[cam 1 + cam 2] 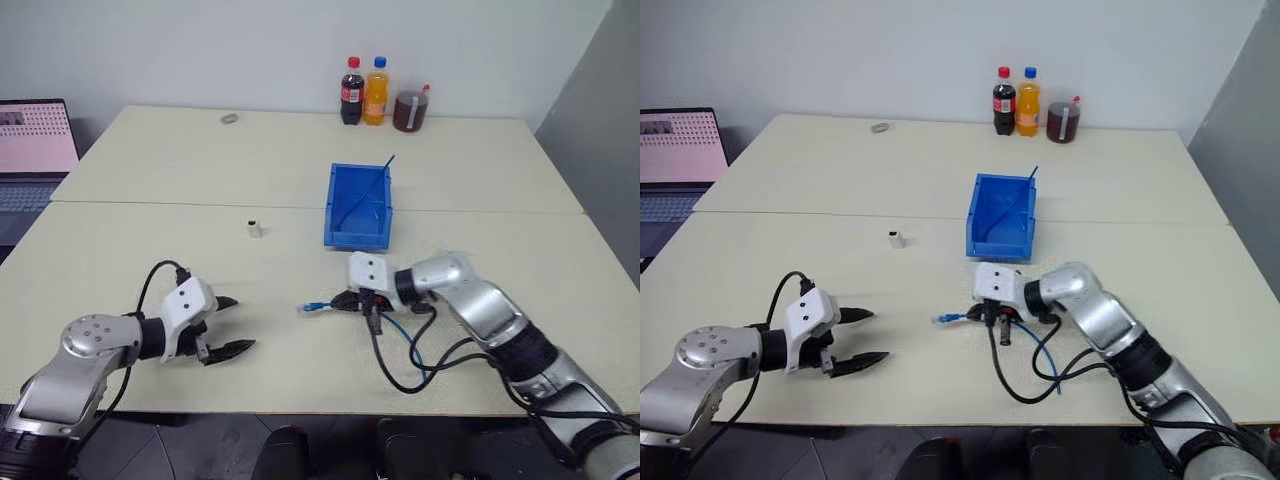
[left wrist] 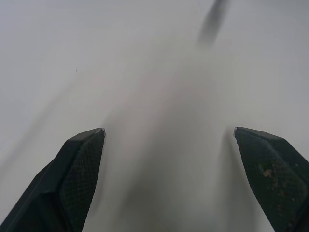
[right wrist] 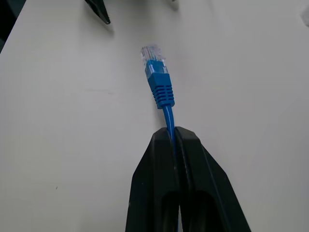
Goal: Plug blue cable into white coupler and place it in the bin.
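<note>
Coupler lies far-right of my empty left hand.
Left hand (image 1: pixel 222 325) spread wide, nearest the white coupler (image 1: pixel 254 229) on the bench (image 1: pixel 150 170); right hand (image 1: pixel 345 299) clamps the blue cable (image 1: pixel 318 306), plug aimed left; bin (image 1: pixel 358 205) beyond.

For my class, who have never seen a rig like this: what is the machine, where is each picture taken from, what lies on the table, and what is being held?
It is a humanoid robot with two arms. Two pictures look down from its head; two look along each wrist's fingers. The right gripper is shut on the blue cable, near its clear plug. The left gripper is open and empty. On the table sit the white coupler, untouched, the bin, two drink bottles and a jug of dark drink at the far edge, and a laptop to the left.
</note>
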Motion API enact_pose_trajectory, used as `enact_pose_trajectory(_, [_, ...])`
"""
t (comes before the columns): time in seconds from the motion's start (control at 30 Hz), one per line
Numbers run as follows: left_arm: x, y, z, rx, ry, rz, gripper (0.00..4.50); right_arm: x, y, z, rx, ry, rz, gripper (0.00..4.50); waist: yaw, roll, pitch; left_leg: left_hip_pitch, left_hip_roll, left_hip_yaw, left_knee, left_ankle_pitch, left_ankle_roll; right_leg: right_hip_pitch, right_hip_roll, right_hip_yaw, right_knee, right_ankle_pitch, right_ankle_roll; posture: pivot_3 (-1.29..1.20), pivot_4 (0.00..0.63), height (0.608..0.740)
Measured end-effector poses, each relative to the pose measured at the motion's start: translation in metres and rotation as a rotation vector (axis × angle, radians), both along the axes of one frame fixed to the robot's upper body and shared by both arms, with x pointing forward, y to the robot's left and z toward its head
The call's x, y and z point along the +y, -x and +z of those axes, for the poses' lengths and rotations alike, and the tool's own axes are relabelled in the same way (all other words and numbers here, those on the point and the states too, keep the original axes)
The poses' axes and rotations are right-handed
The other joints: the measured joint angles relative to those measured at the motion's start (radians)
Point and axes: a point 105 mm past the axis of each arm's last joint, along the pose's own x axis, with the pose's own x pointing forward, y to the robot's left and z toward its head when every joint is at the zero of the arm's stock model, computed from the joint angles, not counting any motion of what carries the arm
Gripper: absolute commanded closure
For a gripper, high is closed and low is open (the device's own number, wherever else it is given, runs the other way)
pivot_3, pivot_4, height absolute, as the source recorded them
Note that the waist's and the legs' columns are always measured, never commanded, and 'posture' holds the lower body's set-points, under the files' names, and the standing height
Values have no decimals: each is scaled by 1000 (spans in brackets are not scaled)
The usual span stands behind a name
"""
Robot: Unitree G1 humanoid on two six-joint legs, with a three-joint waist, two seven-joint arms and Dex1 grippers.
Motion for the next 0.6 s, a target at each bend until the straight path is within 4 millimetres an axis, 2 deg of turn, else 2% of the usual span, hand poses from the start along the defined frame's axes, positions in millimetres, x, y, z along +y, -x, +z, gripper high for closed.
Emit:
enact_pose_trajectory(0.1, [3, 2, -2, 0, -18, 2, 0, 14, 0, -7, 9, 13, 29, 4463, -1, 0, 0, 0, 1, 0, 0, 0, 0, -1, 0, 0, 1, -1, -1, 0, 150, 740])
enact_pose_trajectory(0.2, [4, 3, -3, 4, -15, 9, 0, 17, -2, -15, 0, 41, 35, 3864, -1, 0, 0, 0, 2, -1, -1, 0, 0, -1, 0, -1, 2, -1, -2, 0, 150, 740])
enact_pose_trajectory(0.27, [2, 3, -2, 5, -9, 10, 0, 16, -5, -20, -4, 54, 21, 3365, -1, 0, 0, 0, 2, -1, -1, 0, 0, -1, 0, -1, 2, -1, -2, 0, 150, 740])
enact_pose_trajectory(0.47, [-6, -1, 0, 5, 32, 8, 0, 9, -5, -15, -17, 49, 9, 1733, -1, 0, 0, 0, 1, -1, -1, 0, 0, -1, 0, -1, 2, -1, -2, 0, 150, 740])
enact_pose_trajectory(0.6, [-21, -7, 3, -5, 60, -31, 0, -8, 5, -7, 14, 34, -4, 713, 0, 0, 0, -1, 1, -1, 0, 0, 0, 0, 1, -2, 2, -1, -2, 0, 150, 740])
